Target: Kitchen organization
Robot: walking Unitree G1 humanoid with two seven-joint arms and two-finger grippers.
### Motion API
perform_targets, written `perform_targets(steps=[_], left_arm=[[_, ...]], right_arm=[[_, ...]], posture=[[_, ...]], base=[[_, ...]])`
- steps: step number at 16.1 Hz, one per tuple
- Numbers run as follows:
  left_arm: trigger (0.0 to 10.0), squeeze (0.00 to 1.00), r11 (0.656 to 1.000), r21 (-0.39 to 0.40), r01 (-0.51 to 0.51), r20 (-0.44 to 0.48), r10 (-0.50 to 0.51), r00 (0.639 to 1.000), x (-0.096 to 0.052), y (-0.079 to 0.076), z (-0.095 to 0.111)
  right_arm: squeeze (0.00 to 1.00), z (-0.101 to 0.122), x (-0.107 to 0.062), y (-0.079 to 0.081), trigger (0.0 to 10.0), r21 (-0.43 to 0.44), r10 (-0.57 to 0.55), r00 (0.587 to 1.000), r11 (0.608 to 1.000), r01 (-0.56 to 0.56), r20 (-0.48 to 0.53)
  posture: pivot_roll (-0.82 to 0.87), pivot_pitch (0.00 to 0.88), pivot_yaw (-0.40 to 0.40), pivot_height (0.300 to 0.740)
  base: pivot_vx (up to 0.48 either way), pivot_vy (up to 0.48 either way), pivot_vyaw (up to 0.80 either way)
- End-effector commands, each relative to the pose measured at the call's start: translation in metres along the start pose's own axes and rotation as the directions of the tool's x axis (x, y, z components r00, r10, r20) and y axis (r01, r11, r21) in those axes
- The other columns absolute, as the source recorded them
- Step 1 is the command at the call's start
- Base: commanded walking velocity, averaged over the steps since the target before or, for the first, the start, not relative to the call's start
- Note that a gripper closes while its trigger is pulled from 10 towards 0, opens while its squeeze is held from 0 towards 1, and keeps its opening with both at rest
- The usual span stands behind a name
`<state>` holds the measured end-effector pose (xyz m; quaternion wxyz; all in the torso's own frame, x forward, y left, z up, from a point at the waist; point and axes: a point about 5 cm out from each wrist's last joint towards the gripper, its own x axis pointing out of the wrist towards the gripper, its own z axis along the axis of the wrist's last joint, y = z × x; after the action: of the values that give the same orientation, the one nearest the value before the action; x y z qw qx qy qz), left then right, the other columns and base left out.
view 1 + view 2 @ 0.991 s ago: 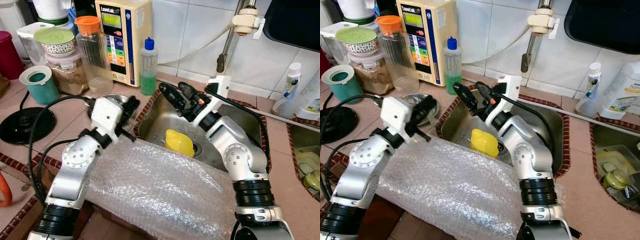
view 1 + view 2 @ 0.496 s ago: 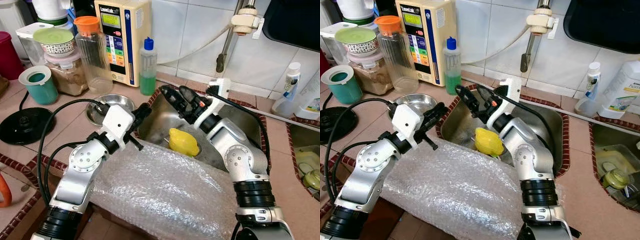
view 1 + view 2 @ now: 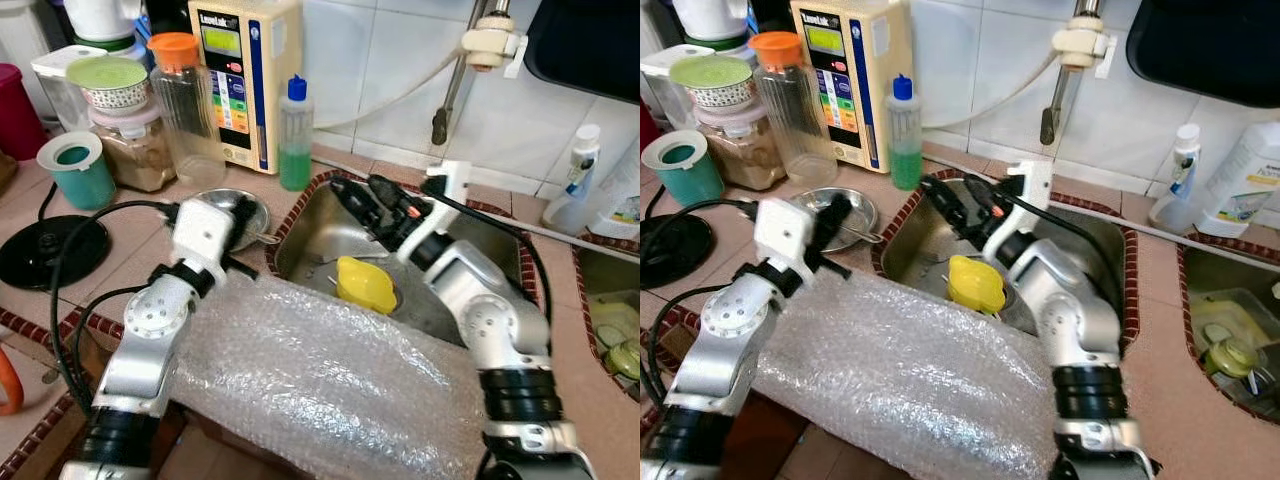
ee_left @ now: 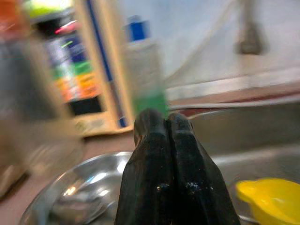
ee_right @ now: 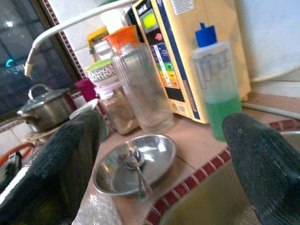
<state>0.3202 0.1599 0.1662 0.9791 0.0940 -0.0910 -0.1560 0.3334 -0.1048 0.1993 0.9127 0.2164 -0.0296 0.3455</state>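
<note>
While both arms hang over the sink area, the likely target is the yellow cup in the sink.

From the head views, the left gripper (image 3: 243, 210), fingers pressed together, hovers at the steel dish (image 3: 222, 214) beside the sink (image 3: 898, 250). From the right wrist view, the right gripper (image 3: 365, 198) gapes wide, and the spoon (image 5: 135, 168) lies in the dish, handle toward the camera.

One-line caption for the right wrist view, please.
Open right claw frames a steel dish holding a spoon, with a green soap bottle and orange-lidded jar behind.
</note>
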Motion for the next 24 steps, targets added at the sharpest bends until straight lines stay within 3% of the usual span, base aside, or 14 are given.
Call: perform_targets(steps=[1, 3, 4, 6, 8, 11, 15, 17, 18, 20, 24], left_arm=[[10.0, 0.0, 0.998, -0.037, -0.046, -0.016, 0.045, 0.999, 0.002, 0.003, -0.002], [10.0, 0.0, 0.984, -0.141, -0.109, -0.064, 0.101, 0.993, 0.004, 0.004, -0.01], [10.0, 0.0, 0.955, -0.238, -0.175, -0.115, 0.151, 0.982, 0.008, 0.004, -0.016], [10.0, 0.01, 0.928, -0.324, -0.185, -0.126, 0.151, 0.98, 0.018, -0.005, -0.014], [10.0, 1.0, 0.919, -0.352, -0.176, -0.11, 0.146, 0.983, 0.027, -0.013, -0.008], [10.0, 1.0, 0.867, -0.456, -0.204, -0.128, 0.162, 0.978, 0.035, -0.023, -0.006], [10.0, 1.0, 0.786, -0.519, -0.336, -0.24, 0.243, 0.94, 0.044, -0.019, -0.012], [10.0, 1.0, 0.784, -0.529, -0.325, -0.244, 0.226, 0.943, 0.048, -0.022, -0.011], [10.0, 1.0, 0.798, -0.547, -0.254, -0.186, 0.18, 0.966, 0.053, -0.029, -0.003], [10.0, 1.0, 0.785, -0.584, -0.206, -0.165, 0.134, 0.977, 0.056, -0.038, 0.002], [10.0, 1.0, 0.728, -0.66, -0.185, -0.143, 0.12, 0.982, 0.054, -0.05, 0.007]], right_arm=[[0.0, 0.006, -0.002, 0.005, 10.0, -0.029, 0.02, 1.0, 0.999, -0.019, 0.003], [0.0, 0.003, -0.005, 0.009, 10.0, -0.046, 0.038, 0.999, 0.998, -0.039, -0.023], [0.0, 0.0, -0.008, 0.015, 10.0, -0.06, 0.063, 0.997, 0.996, -0.066, -0.048], [0.0, -0.004, -0.011, 0.021, 10.0, -0.076, 0.101, 0.992, 0.991, -0.106, -0.075], [0.0, -0.006, -0.011, 0.023, 10.0, -0.088, 0.106, 0.991, 0.99, -0.114, -0.087], [0.0, -0.009, -0.01, 0.027, 10.0, -0.089, 0.112, 0.989, 0.989, -0.12, -0.094], [0.0, -0.011, -0.011, 0.03, 10.0, -0.105, 0.122, 0.987, 0.986, -0.133, -0.101], [0.0, -0.01, -0.011, 0.03, 10.0, -0.109, 0.124, 0.987, 0.985, -0.135, -0.101], [0.0, -0.01, -0.011, 0.031, 10.0, -0.115, 0.125, 0.987, 0.984, -0.137, -0.099], [0.0, -0.009, -0.012, 0.031, 10.0, -0.116, 0.123, 0.987, 0.984, -0.134, -0.099], [0.0, -0.011, -0.013, 0.032, 10.0, -0.121, 0.129, 0.986, 0.983, -0.141, -0.107]], posture=[[0.11, 0.0, -0.042, 0.74], [0.1, 0.0, -0.051, 0.74], [0.09, 0.0, -0.054, 0.74], [0.09, 0.0, -0.055, 0.74], [0.08, 0.0, -0.052, 0.74], [0.09, 0.0, -0.049, 0.74], [0.09, 0.0, -0.049, 0.74], [0.08, 0.0, -0.047, 0.74], [0.08, 0.0, -0.044, 0.74], [0.08, 0.0, -0.043, 0.74], [0.08, 0.0, -0.048, 0.74]], base=[[0.0, 0.0, 0.0], [0.0, 0.0, 0.0], [0.0, 0.0, 0.0], [0.0, 0.0, 0.0], [0.0, 0.0, 0.0], [0.0, 0.0, 0.0], [0.0, 0.0, 0.0], [0.0, 0.0, 0.0], [0.0, 0.0, 0.0], [0.0, 0.0, 0.0], [0.0, 0.0, 0.0]])
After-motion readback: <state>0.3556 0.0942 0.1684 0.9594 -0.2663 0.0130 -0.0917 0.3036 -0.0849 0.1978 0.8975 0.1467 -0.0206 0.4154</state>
